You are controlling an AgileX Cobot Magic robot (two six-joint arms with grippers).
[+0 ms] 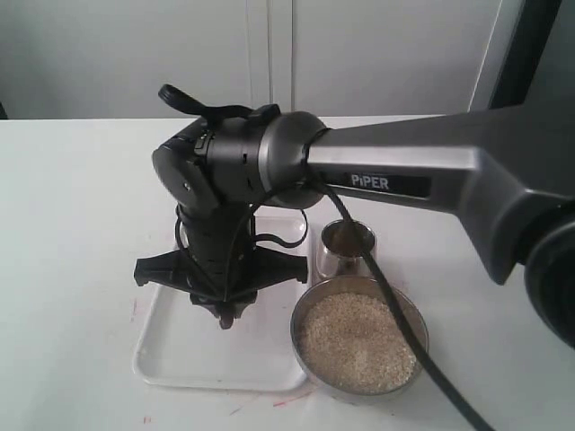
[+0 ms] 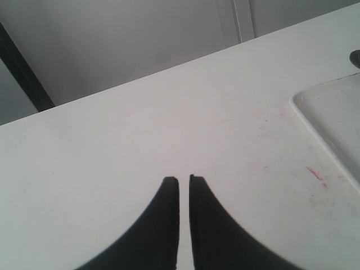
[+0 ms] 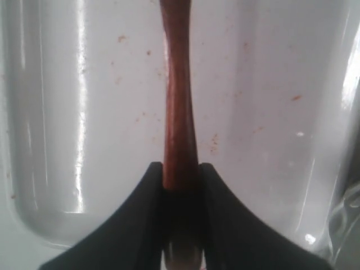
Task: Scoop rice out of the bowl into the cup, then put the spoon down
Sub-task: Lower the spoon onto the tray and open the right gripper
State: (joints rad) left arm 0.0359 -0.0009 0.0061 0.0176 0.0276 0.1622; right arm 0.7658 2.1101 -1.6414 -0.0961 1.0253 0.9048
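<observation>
Left wrist view, left gripper (image 2: 184,181) pinched nearly closed on nothing over white table (image 2: 112,146), then white tray (image 1: 171,359), right gripper (image 3: 180,169) clamped on spoon (image 3: 179,101) handle above it, right arm (image 1: 404,171) hiding spoon from outside, cup (image 1: 347,251) just behind bowl (image 1: 296,332) of rice (image 1: 355,346)

A white tray (image 1: 180,352) (speckled inside) sits on the white table (image 1: 72,197).

Rice (image 1: 358,346) lies in the bowl (image 1: 296,329), cup (image 1: 334,262) behind, tray (image 1: 180,350) left.

My right gripper (image 3: 181,166) is clamping the spoon (image 3: 179,101) by its slim handle, the white tray (image 3: 67,140) lying beneath.
</observation>
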